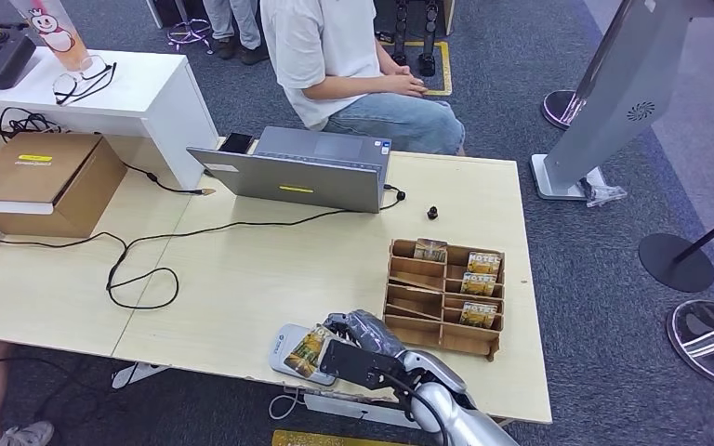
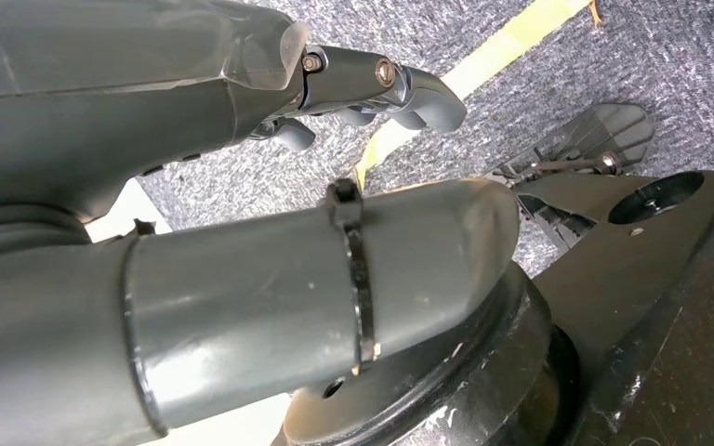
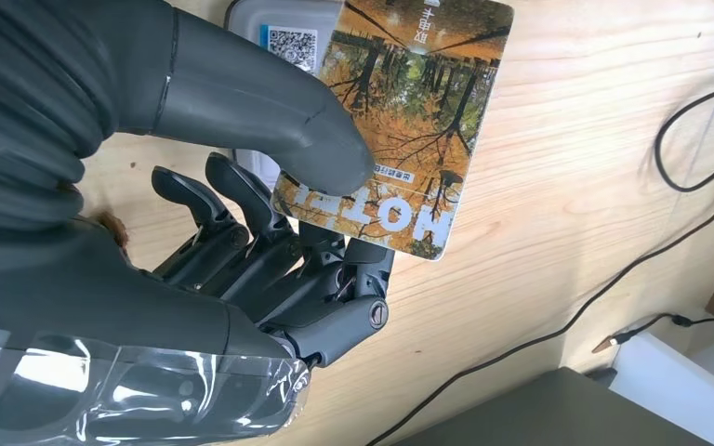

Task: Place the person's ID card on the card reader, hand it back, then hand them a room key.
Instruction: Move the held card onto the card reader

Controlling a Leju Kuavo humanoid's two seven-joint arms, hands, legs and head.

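- Head view: a pale wood-grain table (image 1: pixel 242 279) carries a grey laptop (image 1: pixel 302 172) at its far edge, in front of a seated person (image 1: pixel 353 65). A slotted plywood card rack (image 1: pixel 444 297) stands near the right edge, with glossy printed cards upright in some of its compartments. A black cable (image 1: pixel 139 269) loops across the middle of the table, and a cardboard box (image 1: pixel 46 181) sits at the left end.
- Head view: the silver right arm comes up over the near edge, just in front of the rack. The right robot hand (image 1: pixel 358 342), dark and ribbed, holds a room key card (image 1: pixel 309 347) over the rounded pale-grey card reader (image 1: pixel 284 348) lying at the near edge.
- Right wrist view: the thick grey thumb presses on the printed face of the room key card (image 3: pixel 400 121), a flat rounded-corner rectangle with an autumn tree picture and the word HOTEL; the darker fingers (image 3: pixel 270 251) curl beneath it, so the right robot hand (image 3: pixel 260 214) pinches the card. The card reader (image 3: pixel 288 37), with a QR label, lies partly under the card on the grained table (image 3: pixel 558 186).
- Left wrist view: the left robot hand (image 2: pixel 372 88) hangs over grey speckled carpet (image 2: pixel 483 121) crossed by a yellow tape stripe (image 2: pixel 483 70), fingers held open and holding nothing.
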